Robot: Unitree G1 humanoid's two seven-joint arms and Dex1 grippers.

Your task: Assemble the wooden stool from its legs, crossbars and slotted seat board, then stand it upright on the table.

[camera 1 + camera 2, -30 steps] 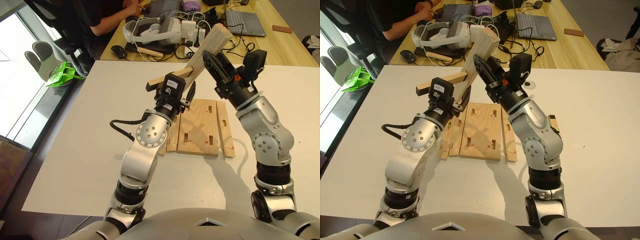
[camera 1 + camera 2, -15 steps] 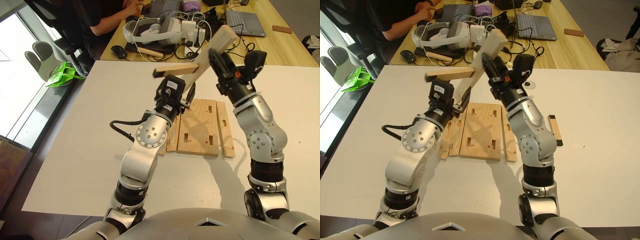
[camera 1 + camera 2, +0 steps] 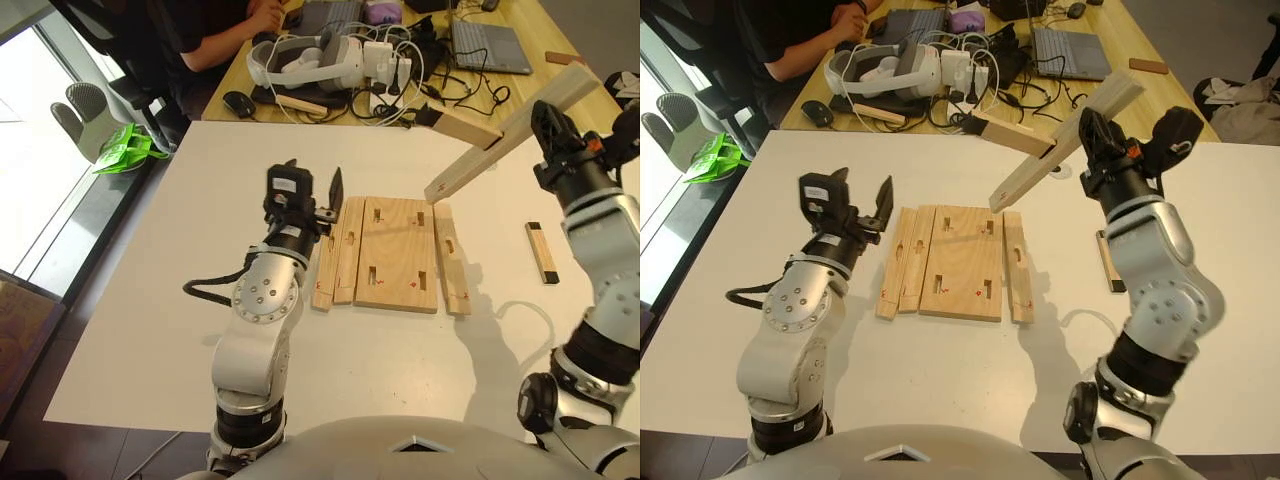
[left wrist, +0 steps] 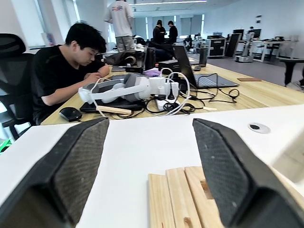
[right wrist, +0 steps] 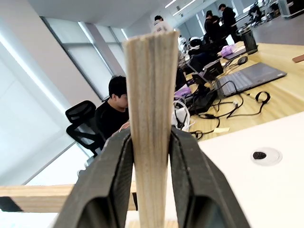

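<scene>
Two robot arms in silver-grey metal, made of rounded segments with black bands at the joints. The left arm [image 3: 250,360] has a round joint cap [image 3: 262,293] ringed with small screws, and a black cable [image 3: 205,283] loops from its side. The black left end effector [image 3: 312,180] has a white label [image 3: 284,184] (print too small to read) and dark, finely textured pads [image 4: 78,166]. The right arm [image 3: 1160,290] ends in a black right end effector [image 3: 1092,135] with an orange-red accent [image 3: 1130,151].
</scene>
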